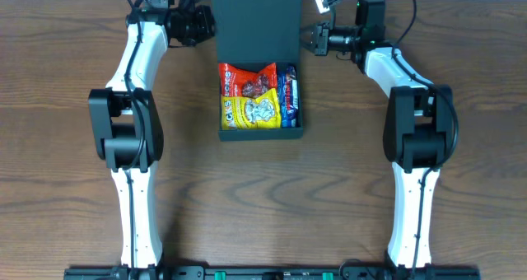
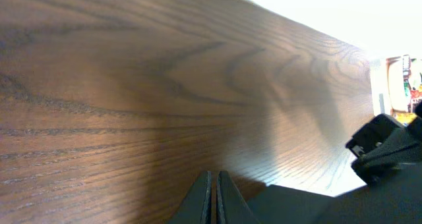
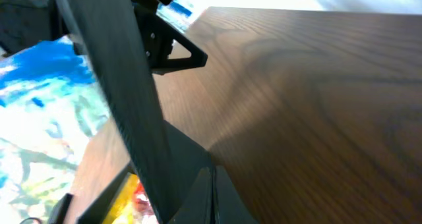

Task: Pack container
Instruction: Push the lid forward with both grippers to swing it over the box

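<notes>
At centre of counter (image 1: 74,148): dark teal container (image 1: 260,134), lid (image 1: 255,21) raised at rear, snack packs (image 1: 251,109) inside. Beside lid's edges: left end effector (image 2: 214,174) and right end effector (image 3: 212,170), fingers pressed together.

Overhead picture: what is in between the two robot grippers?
The dark open lid of the container is between the left gripper and the right gripper. The overhead view shows this.

raised lid (image 1: 255,16) blocks rear; container (image 1: 260,133) front, sides open
</notes>
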Motion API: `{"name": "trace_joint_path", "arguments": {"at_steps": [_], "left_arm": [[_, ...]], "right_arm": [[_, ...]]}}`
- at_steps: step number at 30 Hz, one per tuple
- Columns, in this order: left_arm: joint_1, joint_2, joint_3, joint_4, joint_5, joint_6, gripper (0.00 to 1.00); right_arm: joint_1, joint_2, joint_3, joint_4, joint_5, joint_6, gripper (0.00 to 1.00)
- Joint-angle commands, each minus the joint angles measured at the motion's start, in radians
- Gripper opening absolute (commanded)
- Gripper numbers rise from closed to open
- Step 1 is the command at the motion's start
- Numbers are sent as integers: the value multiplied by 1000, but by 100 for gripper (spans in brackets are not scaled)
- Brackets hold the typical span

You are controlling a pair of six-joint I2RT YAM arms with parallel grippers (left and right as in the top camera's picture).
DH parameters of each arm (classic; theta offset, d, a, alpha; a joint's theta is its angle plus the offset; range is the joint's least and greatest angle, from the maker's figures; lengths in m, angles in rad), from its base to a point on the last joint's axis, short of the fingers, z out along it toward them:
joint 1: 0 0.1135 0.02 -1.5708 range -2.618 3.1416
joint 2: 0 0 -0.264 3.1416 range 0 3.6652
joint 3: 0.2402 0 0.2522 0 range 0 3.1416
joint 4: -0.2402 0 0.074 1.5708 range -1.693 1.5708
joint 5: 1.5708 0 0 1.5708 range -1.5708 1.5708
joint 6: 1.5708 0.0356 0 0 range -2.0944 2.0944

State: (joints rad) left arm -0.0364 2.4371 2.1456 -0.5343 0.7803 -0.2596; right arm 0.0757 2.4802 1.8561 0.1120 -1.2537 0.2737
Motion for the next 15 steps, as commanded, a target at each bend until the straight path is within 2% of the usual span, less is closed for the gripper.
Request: {"name": "trace_joint_path", "arguments": {"at_steps": [1,15], "left_arm": [[4,-104,32,-16,25,39,6],[4,-225,32,-256,24,221,6]], "right_arm": [[-14,-44,16,22,-89,88,2],[-9,-109,16,26,-168,344,2]]}}
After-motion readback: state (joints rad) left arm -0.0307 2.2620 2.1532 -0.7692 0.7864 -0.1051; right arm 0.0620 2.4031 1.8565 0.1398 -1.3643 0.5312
